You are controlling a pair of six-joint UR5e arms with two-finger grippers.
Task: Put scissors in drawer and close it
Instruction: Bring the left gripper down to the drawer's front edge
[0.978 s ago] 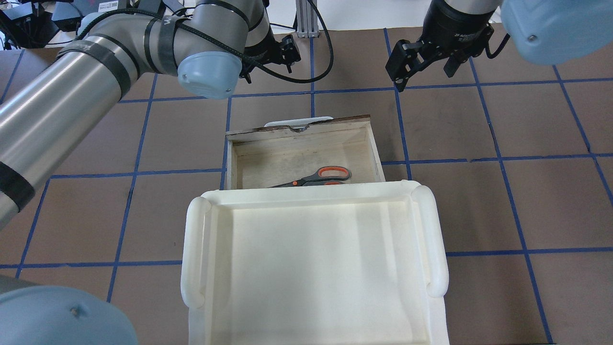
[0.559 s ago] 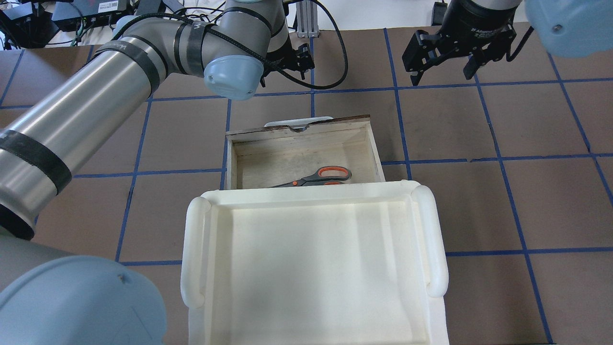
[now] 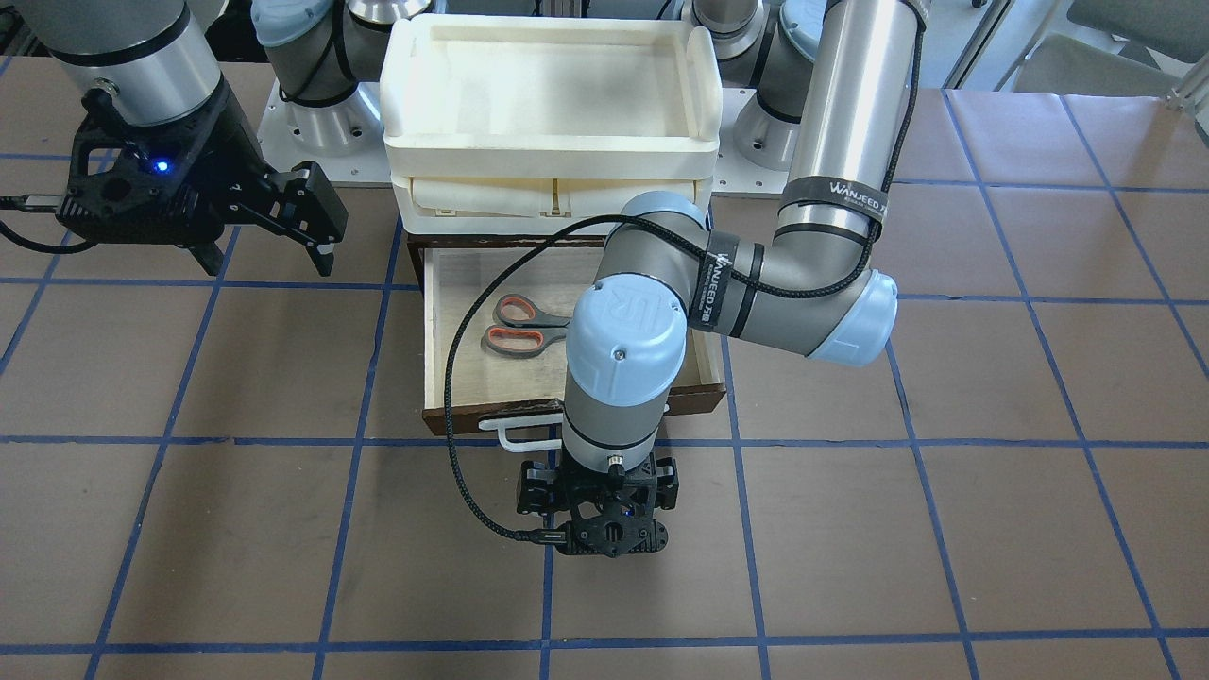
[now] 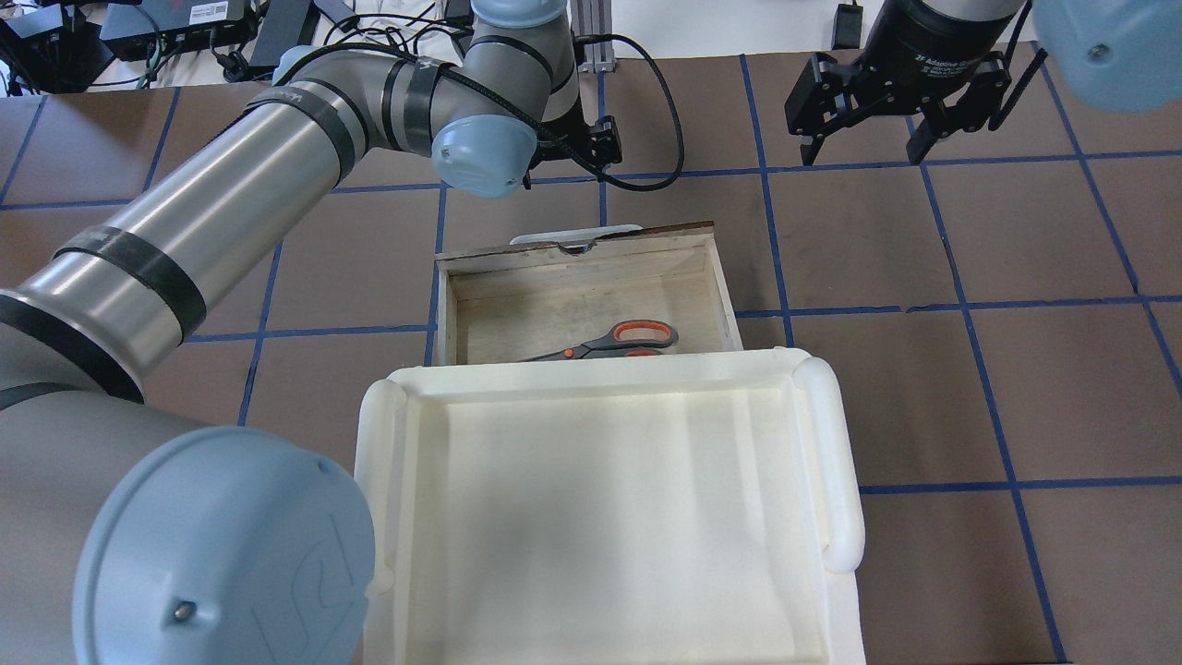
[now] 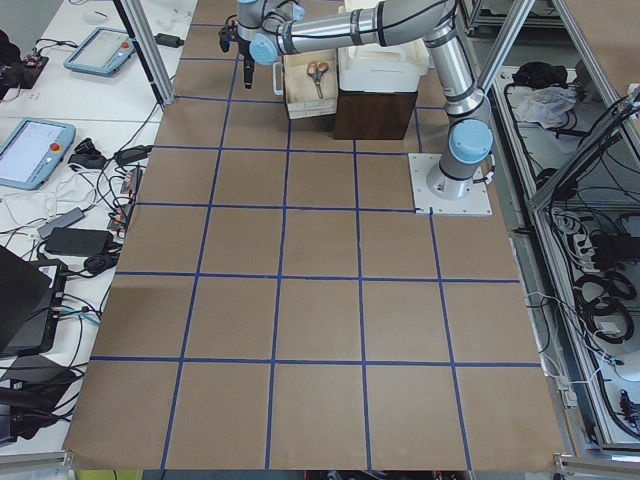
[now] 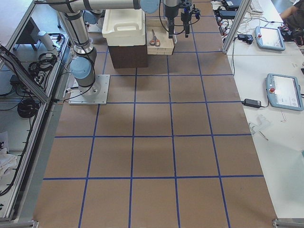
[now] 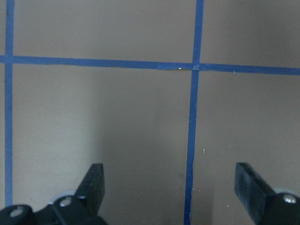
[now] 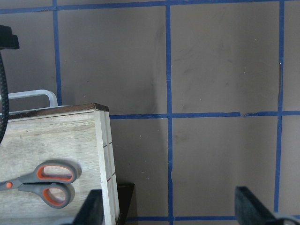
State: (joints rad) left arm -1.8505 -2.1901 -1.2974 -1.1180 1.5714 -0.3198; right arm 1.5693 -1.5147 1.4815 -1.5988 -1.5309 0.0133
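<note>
One left arm (image 4: 231, 175), coming in from the drawer's left and bending over it; from across the table its elbow hangs above the open box and hides the blades. One left gripper (image 3: 604, 518), pointing down just beyond the drawer's front, near the one white bar handle (image 8: 30, 93); its fingers (image 7: 95, 180) are spread wide over plain table. One drawer (image 4: 582, 257), wooden with a dark brown front, pulled out from under the cream tray unit (image 4: 605, 368), its pale inside showing. One pair of scissors (image 4: 617, 339), lying flat on the right half of the drawer floor. Seen from behind the robot, the orange-lined loops lie to the right and the blades run left. The blade tips lie short of the tray unit's rim, which overhangs the drawer's rear. One right gripper (image 4: 866, 148), hanging off the drawer's front right corner and well apart from it, fingers set wide over the table. One table (image 4: 923, 388), brown with a blue tape grid, showing open surface along both drawer sides and beyond its front.
</note>
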